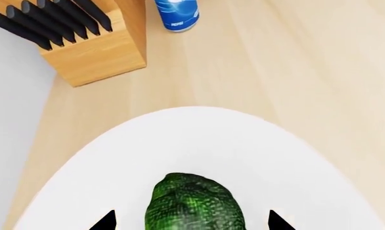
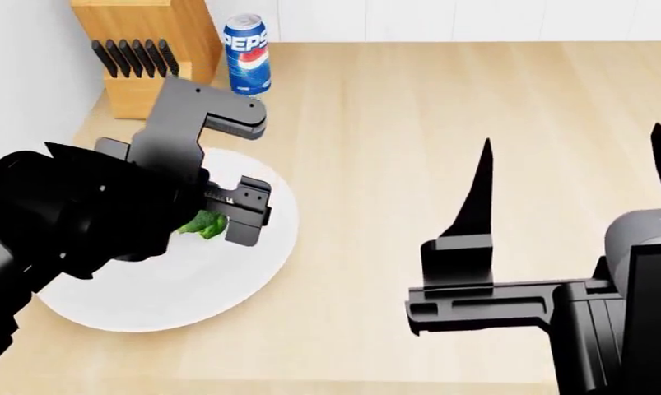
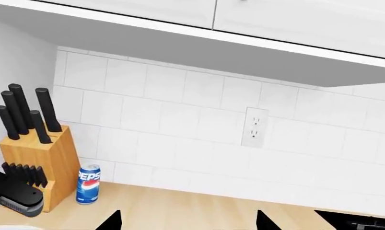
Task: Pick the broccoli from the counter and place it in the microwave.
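The broccoli [image 1: 193,203] lies on a round white plate [image 1: 115,163] that rests on the tan counter [image 1: 275,72]. My left gripper [image 1: 192,223] is open, with a black fingertip on each side of the floret and a gap to it on both sides. In the head view the left gripper [image 2: 262,164] hovers over the plate [image 2: 165,296], and only a bit of the broccoli [image 2: 204,224] peeks out under it. My right gripper [image 2: 572,177] is open and holds nothing, above bare counter [image 2: 440,123] to the right. The microwave is out of view.
A wooden knife block [image 2: 143,41] and a blue Pepsi can [image 2: 245,53] stand at the back left, by the wall. The right wrist view faces the tiled backsplash with an outlet [image 3: 254,127], under white upper cabinets [image 3: 275,19].
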Controlling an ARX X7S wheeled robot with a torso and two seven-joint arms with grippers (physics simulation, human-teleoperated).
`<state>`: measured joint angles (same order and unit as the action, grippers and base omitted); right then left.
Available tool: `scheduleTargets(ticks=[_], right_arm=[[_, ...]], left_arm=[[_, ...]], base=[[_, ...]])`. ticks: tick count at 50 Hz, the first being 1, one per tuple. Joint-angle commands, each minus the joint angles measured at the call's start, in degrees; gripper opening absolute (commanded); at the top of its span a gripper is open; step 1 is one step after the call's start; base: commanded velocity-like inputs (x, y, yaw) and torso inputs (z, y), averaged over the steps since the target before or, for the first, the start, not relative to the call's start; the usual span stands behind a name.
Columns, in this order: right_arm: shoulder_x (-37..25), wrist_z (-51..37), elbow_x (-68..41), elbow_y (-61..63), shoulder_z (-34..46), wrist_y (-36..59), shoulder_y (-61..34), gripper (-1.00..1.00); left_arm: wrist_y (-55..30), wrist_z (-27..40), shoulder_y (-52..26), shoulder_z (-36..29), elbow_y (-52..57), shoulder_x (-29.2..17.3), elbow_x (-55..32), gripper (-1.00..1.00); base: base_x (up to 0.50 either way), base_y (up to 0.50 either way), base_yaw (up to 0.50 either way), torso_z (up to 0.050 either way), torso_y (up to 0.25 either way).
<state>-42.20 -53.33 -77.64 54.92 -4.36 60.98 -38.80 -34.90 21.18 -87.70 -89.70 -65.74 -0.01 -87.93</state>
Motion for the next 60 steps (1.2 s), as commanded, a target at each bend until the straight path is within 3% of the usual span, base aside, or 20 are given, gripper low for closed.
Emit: scheduleTargets(ticks=[1,2,3,17,23,24,25,30,36,48,60], right_arm=[[-0.16,-0.09,0.15,0.12,0.08,-0.52,0.83,1.0],[-0.21,-0.23,-0.11,0.18,0.1,-0.54,0.72,1.0],[-0.28,-0.48,-0.41,0.22,0.1,-0.53,0.62,1.0],[-0.81,-1.21,-1.32,0.29,0.34,-0.8,0.64,1.0],[-1.05,0.05,0.11,0.29,-0.19,-1.52,2.09,1.0],[-0.89,0.33,0.63,0.29,-0.13,-1.66,2.41,1.0],[-0.54,0.33,1.04,0.25,0.31,-1.61,2.22,1.0],[0.94,-0.2,1.5,0.15,2.22,-1.32,0.39,1.0],[2.04,0.08,2.74,-0.42,4.03,-1.02,-0.69,1.0],[2.89,3.55,8.08,-1.89,5.91,-2.44,0.19,1.0],[4.8,6.01,14.54,-3.23,8.61,-4.99,3.03,1.0]], left_arm=[[0.02,-0.02,1.18,0.07,-0.02,0.0,0.3,1.0],[0.06,-0.05,1.24,0.06,-0.07,0.0,0.36,1.0],[0.16,0.06,1.27,0.09,-0.21,0.0,0.4,-1.0],[0.69,0.1,1.34,0.17,0.23,0.0,0.61,-1.0],[4.56,-6.12,-4.3,0.53,0.6,-0.04,1.55,-1.0],[4.72,-3.67,-5.27,1.83,6.37,-3.41,0.44,-1.0],[4.85,1.57,-6.15,3.42,14.97,-9.66,-0.96,-1.0],[5.24,13.33,-8.49,9.34,44.16,-25.26,-6.47,-1.0],[9.15,24.0,-8.09,16.04,68.42,-38.0,-12.4,-1.0],[20.51,34.65,0.21,20.41,95.16,-50.85,-6.01,-1.0],[28.14,34.48,9.0,20.64,101.41,-56.47,-2.81,-1.0]], base=[[0.0,0.0,0.0,0.0,0.0],[0.0,0.0,0.0,0.0,0.0],[0.0,0.0,0.0,0.0,0.0],[0.0,0.0,0.0,0.0,0.0],[0.0,0.0,0.0,0.0,0.0],[0.0,0.0,0.0,0.0,0.0],[0.0,0.0,0.0,0.0,0.0],[0.0,0.0,0.0,0.0,0.0],[0.0,0.0,0.0,0.0,0.0],[0.0,0.0,0.0,0.0,0.0],[0.0,0.0,0.0,0.0,0.042]])
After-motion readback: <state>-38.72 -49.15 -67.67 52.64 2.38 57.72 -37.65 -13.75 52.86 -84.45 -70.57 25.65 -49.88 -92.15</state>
